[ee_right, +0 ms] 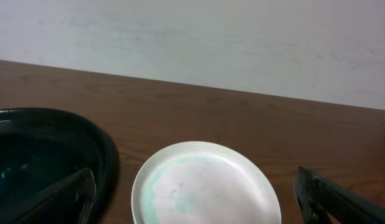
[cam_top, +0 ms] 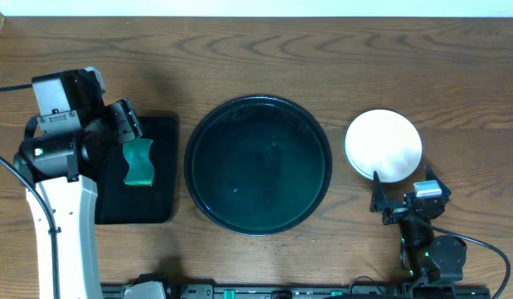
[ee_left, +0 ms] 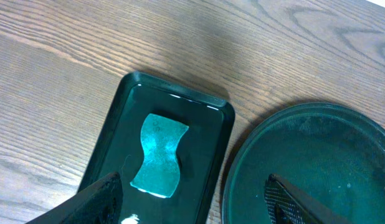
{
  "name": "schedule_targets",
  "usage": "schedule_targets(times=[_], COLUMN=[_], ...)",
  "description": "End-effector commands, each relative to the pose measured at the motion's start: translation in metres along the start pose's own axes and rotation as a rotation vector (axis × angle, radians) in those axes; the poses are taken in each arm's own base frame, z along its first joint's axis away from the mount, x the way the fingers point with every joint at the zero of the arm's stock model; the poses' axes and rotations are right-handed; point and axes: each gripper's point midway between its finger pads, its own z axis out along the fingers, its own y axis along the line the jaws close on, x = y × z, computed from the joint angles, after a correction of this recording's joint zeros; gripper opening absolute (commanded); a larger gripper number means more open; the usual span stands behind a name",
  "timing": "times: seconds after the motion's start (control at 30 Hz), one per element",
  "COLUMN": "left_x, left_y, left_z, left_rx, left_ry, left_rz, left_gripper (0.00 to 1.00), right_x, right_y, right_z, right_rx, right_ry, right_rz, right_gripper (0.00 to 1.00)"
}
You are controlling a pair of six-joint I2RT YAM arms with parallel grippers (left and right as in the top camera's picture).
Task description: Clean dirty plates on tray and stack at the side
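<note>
The large round black tray (cam_top: pixel 258 164) sits mid-table with no plate showing on it; its rim also shows in the left wrist view (ee_left: pixel 242 162) and the right wrist view (ee_right: pixel 105 149). A small stack of plates (cam_top: pixel 383 145) stands on the table to its right. The top plate is white, with a faint green smear in the right wrist view (ee_right: pixel 205 186). My right gripper (cam_top: pixel 403 184) is open just in front of the stack, its fingers (ee_right: pixel 199 208) well above it and apart from it. My left gripper (cam_top: pixel 128 123) is open and empty above the sponge tray (ee_left: pixel 192 202).
A smaller rectangular black tray (cam_top: pixel 161 187) lies left of the round tray and holds a teal sponge (cam_top: pixel 139 162), also in the left wrist view (ee_left: pixel 158 155). My left arm's white link (cam_top: pixel 65 232) runs along the left front. A pale wall stands behind the table.
</note>
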Motion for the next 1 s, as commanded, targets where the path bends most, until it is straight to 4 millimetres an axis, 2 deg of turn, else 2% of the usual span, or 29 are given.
schedule_targets(times=[0.0,0.87,0.97], left_x=[-0.0001,0.0,-0.0025], left_y=[0.0001,0.0002,0.0072], left_z=[0.0005,0.0005,-0.0065], left_rx=[-0.001,-0.002,-0.044], left_ry=[0.003,0.004,-0.025], left_rz=[-0.015,-0.015,-0.01], left_gripper=[0.73,0.73,0.73], right_x=[0.0006,0.0007,0.0006], right_y=[-0.0005,-0.0005,-0.0005], right_z=[-0.0002,-0.0002,-0.0002], right_rx=[0.006,0.006,0.006], right_ry=[0.001,0.001,0.001], right_rz=[0.001,0.001,0.001], right_gripper=[0.99,0.99,0.99])
